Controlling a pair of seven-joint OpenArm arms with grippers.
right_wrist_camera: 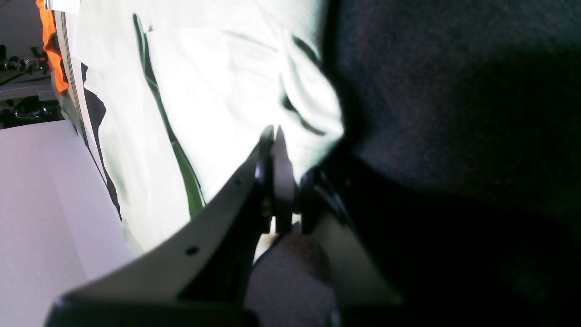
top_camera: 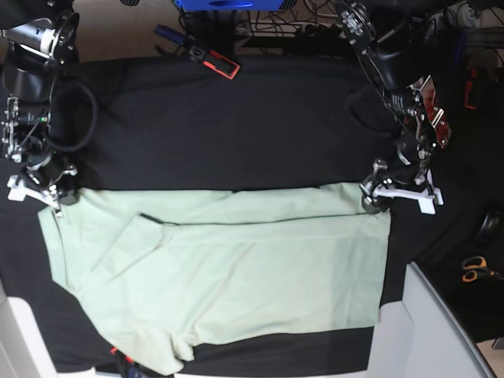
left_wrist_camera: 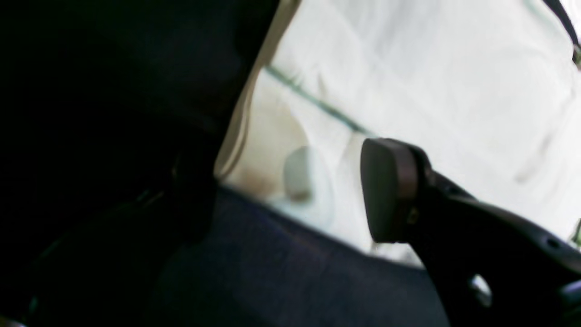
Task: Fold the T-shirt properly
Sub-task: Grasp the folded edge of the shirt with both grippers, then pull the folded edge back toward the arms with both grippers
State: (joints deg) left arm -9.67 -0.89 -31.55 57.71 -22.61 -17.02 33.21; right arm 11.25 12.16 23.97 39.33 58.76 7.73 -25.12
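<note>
The pale mint-green T-shirt [top_camera: 236, 268] lies spread on the black cloth [top_camera: 236, 126], with a long fold line running below its far edge. At the shirt's far right corner in the base view, my left gripper [top_camera: 379, 194] stands open. Its fingers are wide apart in the left wrist view, one dark pad [left_wrist_camera: 389, 190] low over the shirt's edge [left_wrist_camera: 408, 81], and nothing is held. My right gripper [top_camera: 53, 201] is at the far left corner. Its fingertips [right_wrist_camera: 273, 136] are pressed together, shut on a thin bit of the T-shirt [right_wrist_camera: 218, 91].
Orange-handled scissors [top_camera: 475, 269] lie on the black cloth at the right. A red and black tool [top_camera: 214, 61] lies near the far edge, with cables and a blue box [top_camera: 228, 4] behind it. A white surface [top_camera: 441, 331] borders the front right corner.
</note>
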